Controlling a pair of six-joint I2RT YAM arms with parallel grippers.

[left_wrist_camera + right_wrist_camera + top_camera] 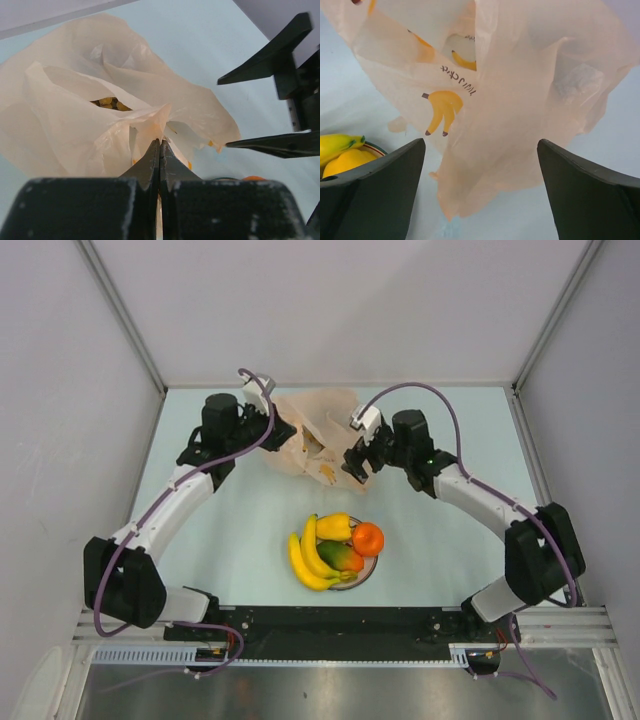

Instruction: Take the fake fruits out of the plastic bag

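The thin, crinkly pale-orange plastic bag (315,435), printed with yellow bananas, stands crumpled at the far middle of the bench (230,530). Well apart from it, nearer, a glossy yellow banana bunch (305,562), yellow pepper-like piece (335,526), green-red mango (338,556) and round orange fruit (368,539) huddle together, touching.

Bright, even light; soft shadows.
Faint shadows lay on the surface (250,530); the left wrist view blurred its own fingers (152,165) at six o'clock; light glowed through the plastic bag (75,115).
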